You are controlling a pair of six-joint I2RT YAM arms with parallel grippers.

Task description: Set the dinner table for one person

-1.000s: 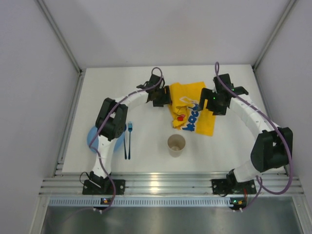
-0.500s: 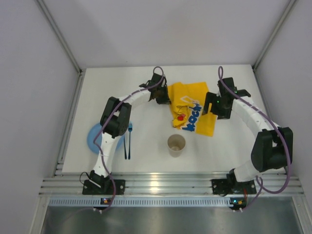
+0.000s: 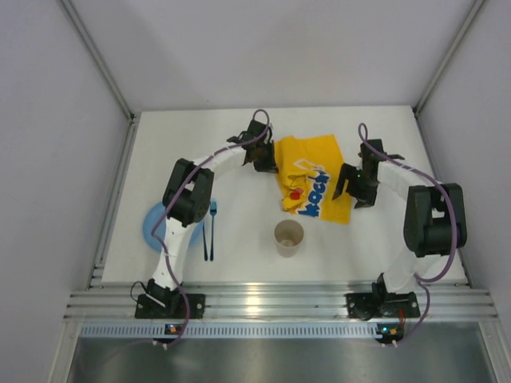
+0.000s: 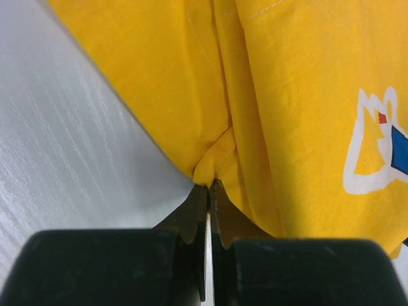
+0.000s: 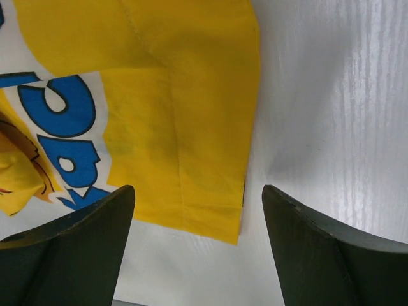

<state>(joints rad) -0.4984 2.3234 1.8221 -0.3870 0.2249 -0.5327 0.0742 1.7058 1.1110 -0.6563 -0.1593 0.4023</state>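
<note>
Under both arms, wall to wall: the dinner table [image 3: 184,136]. Toward its 12 o'clock, rumpled yellow cloth [image 3: 315,155]; left gripper [image 4: 208,189] pinched shut on its 9 o'clock edge, right gripper [image 5: 197,194] spread wide over its 4 o'clock corner. At 6, paper cup [image 3: 288,237]; at 8, fork [image 3: 212,223], blue plate [image 3: 148,229].
</note>
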